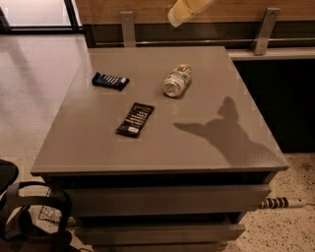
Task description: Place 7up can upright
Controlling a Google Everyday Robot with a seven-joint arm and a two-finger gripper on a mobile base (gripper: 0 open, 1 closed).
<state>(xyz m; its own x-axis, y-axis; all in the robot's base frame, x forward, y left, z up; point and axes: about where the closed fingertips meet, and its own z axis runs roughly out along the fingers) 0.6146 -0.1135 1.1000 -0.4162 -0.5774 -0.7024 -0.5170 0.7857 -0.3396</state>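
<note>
The 7up can (177,80) lies on its side on the grey table (206,157), towards the back middle, its shiny end facing me. My gripper (181,11) shows as a pale yellowish shape at the top edge of the camera view, high above the table and beyond the can. It holds nothing that I can see. Its shadow (224,132) falls on the table to the right of the can.
A dark blue snack bar (110,80) lies left of the can. A black snack bar (135,118) lies in front of it. A wooden wall with metal brackets (127,27) runs behind the table. A dark object (29,216) stands on the floor at lower left.
</note>
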